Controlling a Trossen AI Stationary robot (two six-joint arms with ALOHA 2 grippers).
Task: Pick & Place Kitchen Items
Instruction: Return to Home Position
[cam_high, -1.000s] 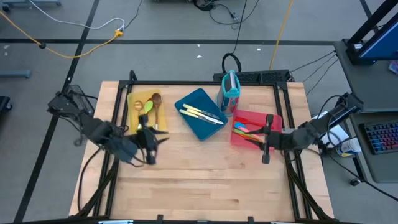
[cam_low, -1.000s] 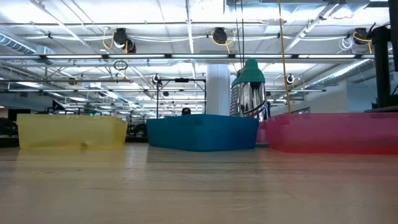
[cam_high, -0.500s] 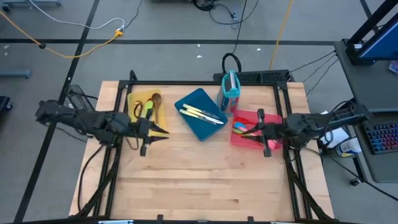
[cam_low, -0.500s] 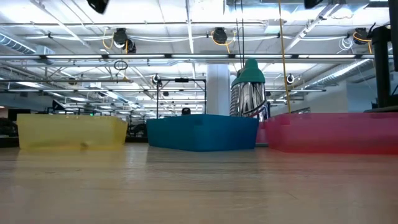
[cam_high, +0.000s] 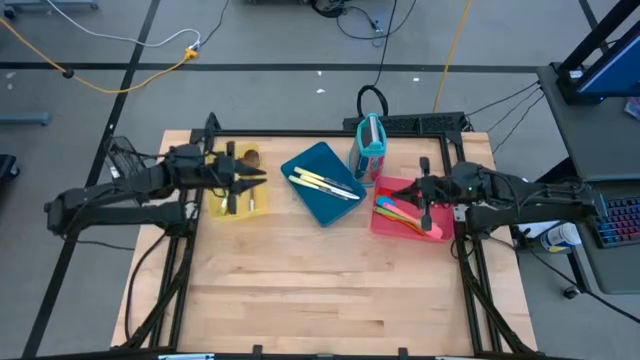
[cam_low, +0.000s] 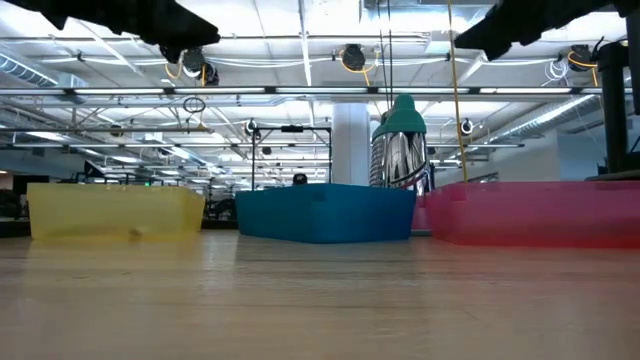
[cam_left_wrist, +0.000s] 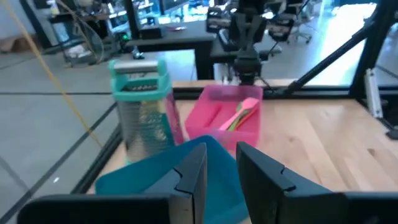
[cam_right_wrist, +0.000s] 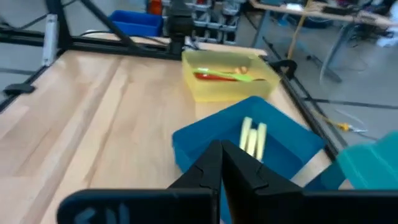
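Observation:
The kitchen items lie flat in three trays. The yellow tray (cam_high: 232, 205) holds a wooden spoon (cam_high: 250, 158) and, in the right wrist view, red and green utensils (cam_right_wrist: 225, 75). The blue tray (cam_high: 322, 183) holds cream-handled knives (cam_high: 322, 182). The red tray (cam_high: 432, 228) holds coloured utensils (cam_high: 393, 209). My left gripper (cam_high: 258, 182) hovers above the yellow tray, pointing at the blue tray, open by a narrow gap (cam_left_wrist: 221, 174) with nothing in it. My right gripper (cam_high: 398, 192) hovers above the red tray, shut (cam_right_wrist: 222, 157) and empty.
An upright metal grater with a teal top (cam_high: 370, 146) stands at the far edge between the blue and red trays. A black frame (cam_high: 330, 132) runs round the table's far and side edges. Bare wood (cam_high: 320, 280) fills the near half of the table.
My left gripper has swung from beside the yellow tray's near end toward the far edge and now hangs over that tray, pointing right. My right gripper has swung toward the far edge over the red tray, pointing left. Both arms have come into the top of the low view.

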